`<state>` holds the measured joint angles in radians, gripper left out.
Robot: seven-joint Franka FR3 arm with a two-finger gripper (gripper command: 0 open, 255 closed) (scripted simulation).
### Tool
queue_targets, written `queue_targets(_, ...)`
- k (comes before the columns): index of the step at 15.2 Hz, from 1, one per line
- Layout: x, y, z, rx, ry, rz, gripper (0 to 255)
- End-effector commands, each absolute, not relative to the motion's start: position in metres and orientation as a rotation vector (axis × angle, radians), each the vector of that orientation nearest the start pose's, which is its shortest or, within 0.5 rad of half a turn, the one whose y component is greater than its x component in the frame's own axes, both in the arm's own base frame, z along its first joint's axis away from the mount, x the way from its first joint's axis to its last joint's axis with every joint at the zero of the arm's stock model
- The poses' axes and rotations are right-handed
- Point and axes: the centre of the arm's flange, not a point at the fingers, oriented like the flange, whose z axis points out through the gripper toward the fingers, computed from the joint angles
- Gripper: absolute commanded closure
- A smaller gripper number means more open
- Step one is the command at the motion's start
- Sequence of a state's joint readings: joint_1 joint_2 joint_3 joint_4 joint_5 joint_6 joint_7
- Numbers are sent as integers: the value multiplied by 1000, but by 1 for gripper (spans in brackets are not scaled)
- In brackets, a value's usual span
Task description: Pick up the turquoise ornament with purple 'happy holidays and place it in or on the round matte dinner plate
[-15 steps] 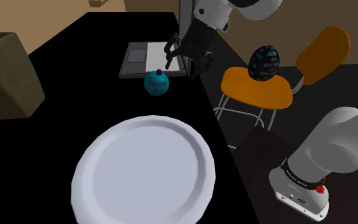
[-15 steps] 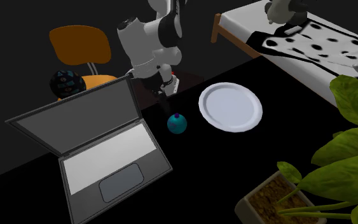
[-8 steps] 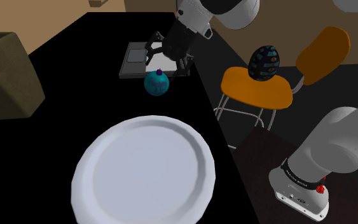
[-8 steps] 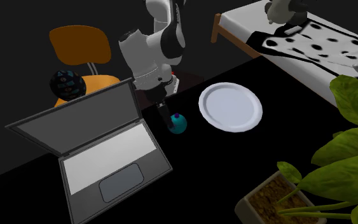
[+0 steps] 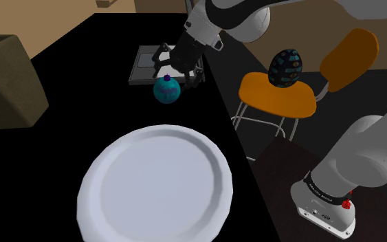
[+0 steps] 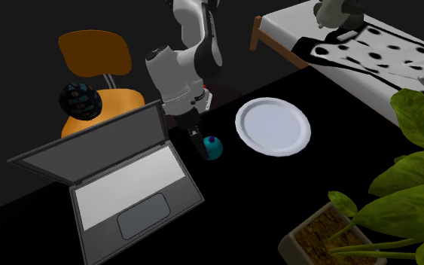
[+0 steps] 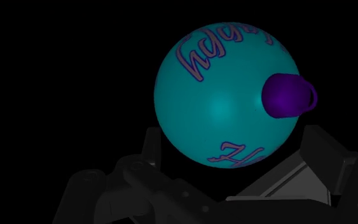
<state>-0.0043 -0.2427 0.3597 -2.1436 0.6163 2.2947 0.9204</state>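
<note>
Where your claw point(image 7: 231, 145) hangs low over the black tabletop point(image 5: 82, 96), its fingers stand wide, flanking the turquoise ornament point(image 7: 215, 95); contact unconfirmed. The ornament sits beside the laptop point(image 5: 146, 63), apart from the white plate point(image 5: 154, 185).

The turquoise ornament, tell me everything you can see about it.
The turquoise ornament is a smooth, slightly glossy ball with purple script lettering and a purple cap that has a loop. It sits on the black table, near the laptop and apart from the white plate. The gripper straddles it with its fingers open. Whether they touch it is unclear.
</note>
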Motion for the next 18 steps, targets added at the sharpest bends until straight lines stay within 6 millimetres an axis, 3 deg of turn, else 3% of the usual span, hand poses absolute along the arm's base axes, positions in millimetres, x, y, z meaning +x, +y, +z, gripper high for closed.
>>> queue_targets(1, 480, 206, 542, -2311, 1092, -51, 0)
queue_targets(4, 480, 206, 542, -2311, 1092, -51, 0)
queue_targets(5, 480, 206, 542, -2311, 1092, -51, 255)
queue_targets(14, 480, 206, 542, -2311, 1092, -51, 255)
queue_targets(18, 480, 206, 563, -2311, 1092, -51, 255)
